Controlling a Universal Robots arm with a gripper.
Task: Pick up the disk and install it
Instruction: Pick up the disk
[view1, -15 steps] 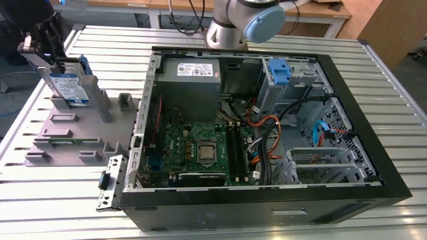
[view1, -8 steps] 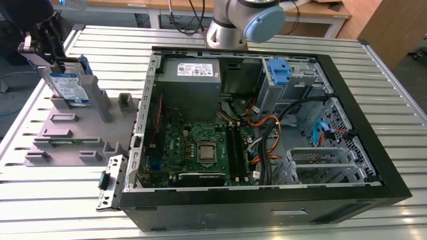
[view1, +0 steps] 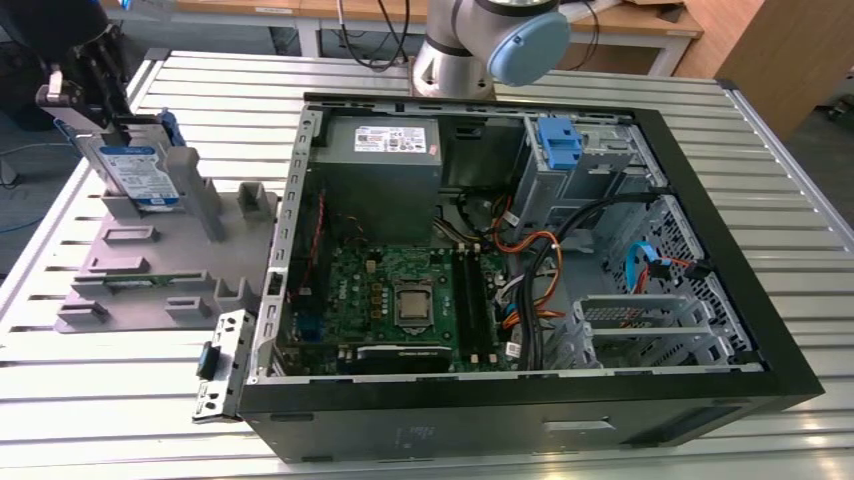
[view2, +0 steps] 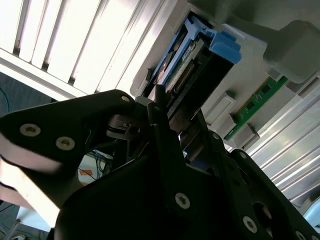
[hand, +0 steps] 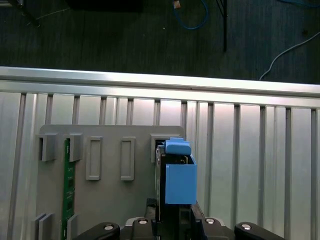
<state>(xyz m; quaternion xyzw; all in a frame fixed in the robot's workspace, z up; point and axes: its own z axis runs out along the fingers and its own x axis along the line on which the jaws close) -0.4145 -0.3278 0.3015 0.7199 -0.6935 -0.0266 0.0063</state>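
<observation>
Standing up in a slot of the flat grey plastic holder (view1: 160, 270) is the silver-grey disk (view1: 140, 178) with its blue frame. Above the holder, the black gripper (view1: 120, 120) reaches the disk's top. I cannot tell if it squeezes it.

Even, soft light falls from above in the exterior view; the table (view1: 120, 420) slats show a pale sheen and the case (view1: 534, 425) is shaded along its inner walls. In the second wrist view the slats (view2: 75, 40) glare almost white, while the end effector (view2: 175, 115), close to the lens, is a dark mass with little detail. In the first wrist view the floor (hand: 125, 35) is dim and the table's edge rail (hand: 160, 80) gleams.
</observation>
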